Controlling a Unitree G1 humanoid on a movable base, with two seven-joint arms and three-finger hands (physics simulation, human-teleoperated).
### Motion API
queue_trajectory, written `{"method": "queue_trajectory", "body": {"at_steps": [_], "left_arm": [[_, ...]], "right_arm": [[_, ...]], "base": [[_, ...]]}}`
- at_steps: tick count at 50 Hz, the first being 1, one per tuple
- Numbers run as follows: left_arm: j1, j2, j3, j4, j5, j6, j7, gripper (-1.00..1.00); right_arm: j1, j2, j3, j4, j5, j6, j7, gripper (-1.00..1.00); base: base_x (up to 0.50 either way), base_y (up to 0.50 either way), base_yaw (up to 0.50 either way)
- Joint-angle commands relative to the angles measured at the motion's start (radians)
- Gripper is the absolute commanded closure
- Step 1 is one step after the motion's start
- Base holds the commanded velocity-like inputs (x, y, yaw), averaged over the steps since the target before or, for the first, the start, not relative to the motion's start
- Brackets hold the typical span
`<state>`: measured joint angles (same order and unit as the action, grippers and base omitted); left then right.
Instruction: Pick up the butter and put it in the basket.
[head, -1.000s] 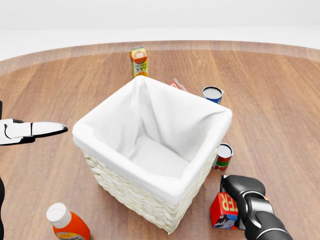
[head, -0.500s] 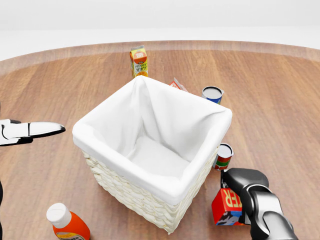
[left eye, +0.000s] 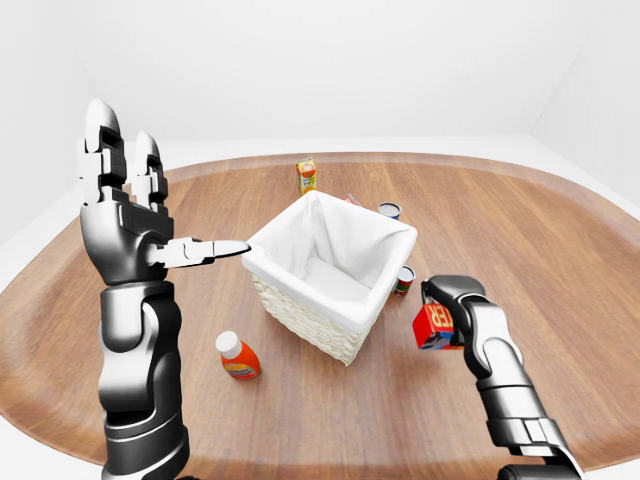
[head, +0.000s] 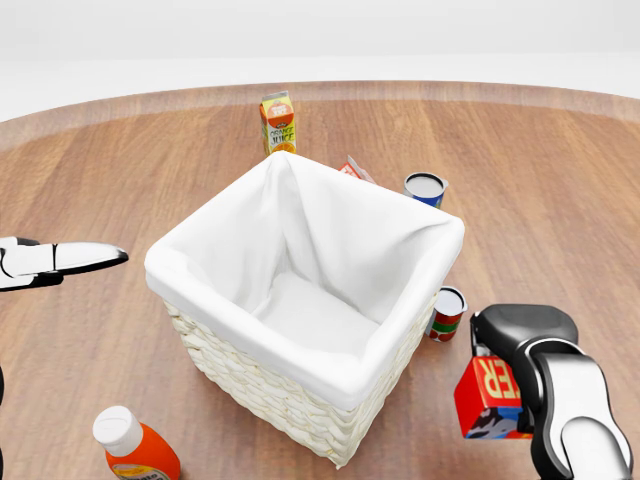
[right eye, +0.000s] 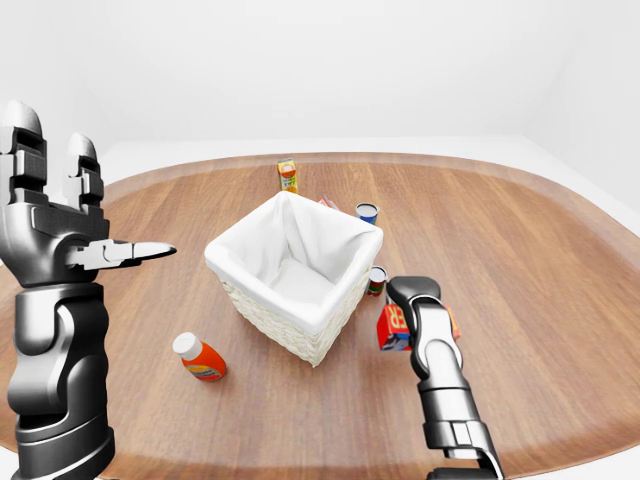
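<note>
The butter (head: 488, 396) is a red box with white letters and a blue base, tilted, at the lower right of the head view. My right hand (head: 508, 352) is shut on it from above and holds it just off the wooden table, to the right of the basket. The wicker basket (head: 262, 392) has a white cloth lining and stands in the middle with nothing inside. My left hand (left eye: 142, 222) is raised at the left of the left-eye view, open, with its fingers (left eye: 103, 150) pointing up and its thumb toward the basket.
An orange juice carton (head: 278, 122), a small red-and-white pack (head: 357, 170) and a blue can (head: 425, 187) stand beyond the basket. A red-and-green can (head: 447, 312) sits by the basket's right corner, close to the butter. An orange bottle (head: 135, 452) lies at the lower left.
My right hand has carried the butter up and to the right, away from the basket's lower corner. My left hand has drifted slightly left.
</note>
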<state>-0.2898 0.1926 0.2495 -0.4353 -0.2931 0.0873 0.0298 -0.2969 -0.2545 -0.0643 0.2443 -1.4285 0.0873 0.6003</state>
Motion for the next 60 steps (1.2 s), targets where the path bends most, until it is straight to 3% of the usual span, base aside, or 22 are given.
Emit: {"method": "queue_trajectory", "body": {"at_steps": [1, 37, 60], "left_arm": [[0.000, 0.000, 0.001, 0.003, -0.002, 0.000, 0.000, -1.00], [0.005, 0.004, 0.009, -0.001, -0.011, 0.000, 0.002, -1.00], [0.006, 0.007, 0.014, 0.008, -0.018, 0.000, 0.002, -1.00]], "right_arm": [[-0.003, -0.009, -0.055, -0.182, -0.051, 0.000, 0.098, 1.00], [-0.135, -0.040, -0.108, -0.375, -0.015, 0.000, 0.098, 1.00], [-0.276, -0.037, -0.077, -0.386, 0.022, 0.000, 0.098, 1.00]], "base": [[0.00, 0.00, 0.00], [0.00, 0.00, 0.00], [0.00, 0.00, 0.00]]}}
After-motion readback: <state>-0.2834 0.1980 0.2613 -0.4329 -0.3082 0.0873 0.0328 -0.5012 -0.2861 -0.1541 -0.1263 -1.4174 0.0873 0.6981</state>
